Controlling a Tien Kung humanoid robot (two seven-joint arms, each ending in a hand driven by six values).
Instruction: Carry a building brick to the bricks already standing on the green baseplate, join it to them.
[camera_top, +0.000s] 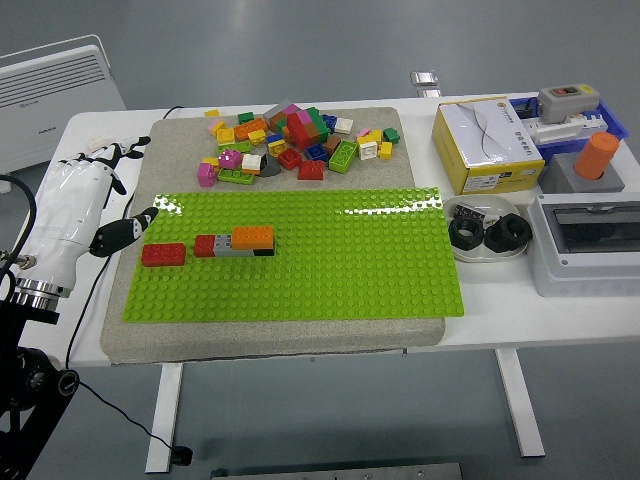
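Between bricks: left hand (85, 195) hovering at the left edge of the green baseplate (330, 270), fingers loosely spread, holding nothing. On the baseplate's near-left part, a joined row of bricks (235, 242) topped with orange, plus a separate red brick (163, 254) just left of it, apart by a small gap. Loose brick pile (290, 140) lying beyond the baseplate's far edge. Next, likely: drawing the empty hand back further left, clear of the baseplate, leaving the row as it is.

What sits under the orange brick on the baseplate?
The orange brick rests on a grey brick and a black one; the studs beneath them are covered.
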